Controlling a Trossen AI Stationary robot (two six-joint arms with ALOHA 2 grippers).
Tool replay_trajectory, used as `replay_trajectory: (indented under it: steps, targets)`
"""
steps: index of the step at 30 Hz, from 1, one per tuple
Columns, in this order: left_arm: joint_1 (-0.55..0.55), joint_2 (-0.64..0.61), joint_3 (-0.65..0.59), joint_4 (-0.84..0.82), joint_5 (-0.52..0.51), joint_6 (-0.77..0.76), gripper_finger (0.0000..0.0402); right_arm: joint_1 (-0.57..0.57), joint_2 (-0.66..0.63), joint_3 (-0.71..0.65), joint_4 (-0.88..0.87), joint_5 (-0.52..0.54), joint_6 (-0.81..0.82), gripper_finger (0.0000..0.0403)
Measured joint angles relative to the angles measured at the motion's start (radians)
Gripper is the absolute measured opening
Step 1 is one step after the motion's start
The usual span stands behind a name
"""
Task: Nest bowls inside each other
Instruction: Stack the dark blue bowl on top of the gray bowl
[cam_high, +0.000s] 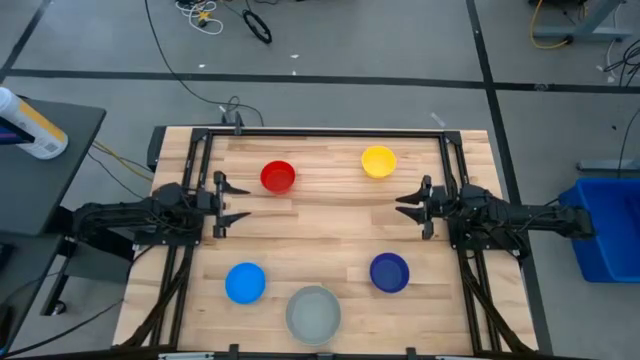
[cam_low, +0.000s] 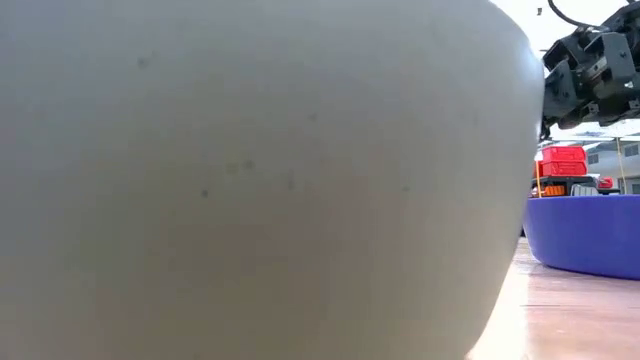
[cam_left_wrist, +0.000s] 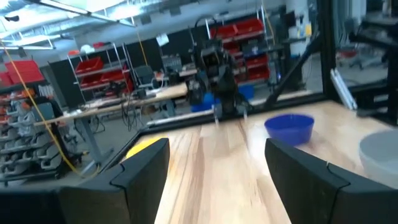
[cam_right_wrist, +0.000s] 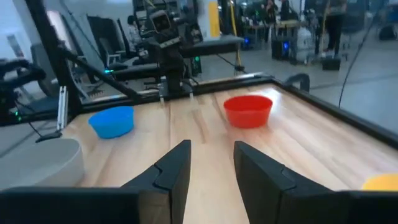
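Wooden surface (cam_high: 330, 215), light-grained, framed by dark rails, on which five bowls are set out singly, none nested in another. Red bowl (cam_high: 277, 176): placed toward the far edge on the left half, upright and empty, just ahead of the left hand. Yellow bowl (cam_high: 378, 160): placed toward the far edge on the right half, well apart from the red one. Light blue bowl (cam_high: 245, 282): found near the front edge on the left half. Dark blue bowl (cam_high: 389, 272): found near the front on the right half. Pale grey bowl (cam_high: 313, 313): somewhat larger than the others, positioned at the front edge between the two blue bowls, so close to the low camera that most of that view is filled by its wall (cam_low: 260, 180). Left hand (cam_high: 232, 202): held at the left side of the surface, mid-depth, pointed toward the centre, fingers spread wide, nothing between them. Right hand (cam_high: 408, 206): held at the right side, mid-depth, facing the left hand across bare wood, fingers parted with a narrower gap, nothing gripped. Beyond the surface: a blue bin (cam_high: 605, 228) on the floor at the right, and cables (cam_high: 215, 15) on the floor.
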Motion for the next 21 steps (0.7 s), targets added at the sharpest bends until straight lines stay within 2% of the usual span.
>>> replay_trajectory:
  steps: [4, 6, 11, 21]
  targets:
    - [0.0, 0.0, 0.0, 0.034, -0.003, -0.024, 0.0275, 0.0, 0.0, 0.0, -0.017, 0.134, 0.13, 0.0129]
    - [0.0, 0.0, 0.0, 0.05, 0.0, -0.027, 0.0275, -0.003, 0.008, 0.0, -0.051, 0.171, 0.126, 0.0131]
    - [0.0, 0.0, 0.0, 0.048, 0.0, -0.064, 0.0275, -0.053, 0.094, 0.061, -0.237, 0.066, 0.161, 0.0141]
    - [0.0, 0.0, 0.0, 0.042, -0.011, -0.019, 0.0275, -0.034, 0.461, 0.233, -0.282, -0.312, 0.224, 0.0142]
